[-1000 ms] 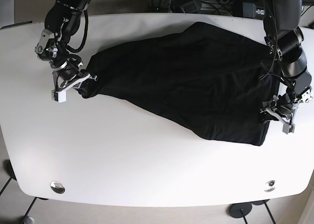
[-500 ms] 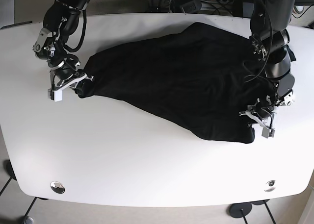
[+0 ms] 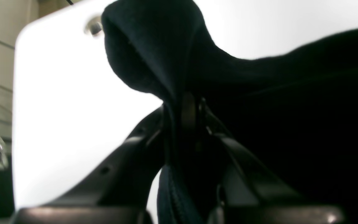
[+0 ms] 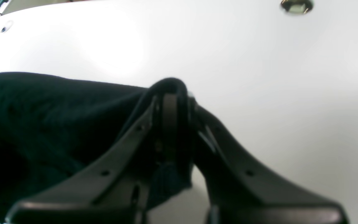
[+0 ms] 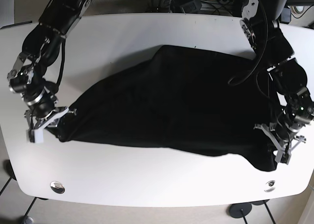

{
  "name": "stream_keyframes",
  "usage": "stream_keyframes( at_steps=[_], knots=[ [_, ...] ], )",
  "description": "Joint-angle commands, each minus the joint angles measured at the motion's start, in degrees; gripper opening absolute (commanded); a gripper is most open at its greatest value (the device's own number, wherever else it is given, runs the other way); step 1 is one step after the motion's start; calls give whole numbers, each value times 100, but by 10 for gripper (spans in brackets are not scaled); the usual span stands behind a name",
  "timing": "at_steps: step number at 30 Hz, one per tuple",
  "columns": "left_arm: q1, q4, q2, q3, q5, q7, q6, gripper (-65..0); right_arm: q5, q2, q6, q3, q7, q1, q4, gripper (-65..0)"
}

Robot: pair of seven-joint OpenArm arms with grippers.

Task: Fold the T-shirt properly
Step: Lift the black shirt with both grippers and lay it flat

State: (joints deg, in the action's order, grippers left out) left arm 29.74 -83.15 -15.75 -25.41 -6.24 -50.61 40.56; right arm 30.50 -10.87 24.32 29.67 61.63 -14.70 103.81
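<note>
The black T-shirt (image 5: 171, 106) is stretched between my grippers, its front edge lifted off the white table (image 5: 147, 180). My left gripper (image 5: 277, 151) is on the right side of the base view, shut on the shirt's front right corner. In the left wrist view the gripper (image 3: 189, 107) pinches a bunched fold of black cloth (image 3: 154, 56). My right gripper (image 5: 45, 126) is on the left side of the base view, shut on the shirt's left end. In the right wrist view the gripper (image 4: 170, 102) has the cloth's edge (image 4: 42, 105) wrapped over its tips.
Two metal grommets sit near the table's front edge, one on the left (image 5: 57, 186) and one on the right (image 5: 269, 186). Cables and equipment (image 5: 196, 1) lie behind the table's back edge. The floor shows past the table's corners.
Both grippers have moved toward the table's front edge and further apart, lifting the shirt's front edge with them. The shirt's front edge is now held up above the table.
</note>
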Motion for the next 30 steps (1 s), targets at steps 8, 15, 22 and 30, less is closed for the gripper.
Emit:
stream_keyframes(
  at_steps=[8,15,22,30],
  knots=[
    [3062,1551,-381,128,-13,19,-56,-642,22,-860,26,-695,-110,-3396,-1972,-631],
    [4398,1788,-557,471,-57,239,-56,-642,31,-948,26,-1284,-119,-5594,-3036,-631],
    [3237,1472,-698,409,-84,512,-56,-642,409,-974,26,-1178,13,-3950,-2060,-631],
    [-235,126,-680,-620,-84,714,-56,-643,1007,-517,34,-273,-330,76,-750,-631]
  ],
)
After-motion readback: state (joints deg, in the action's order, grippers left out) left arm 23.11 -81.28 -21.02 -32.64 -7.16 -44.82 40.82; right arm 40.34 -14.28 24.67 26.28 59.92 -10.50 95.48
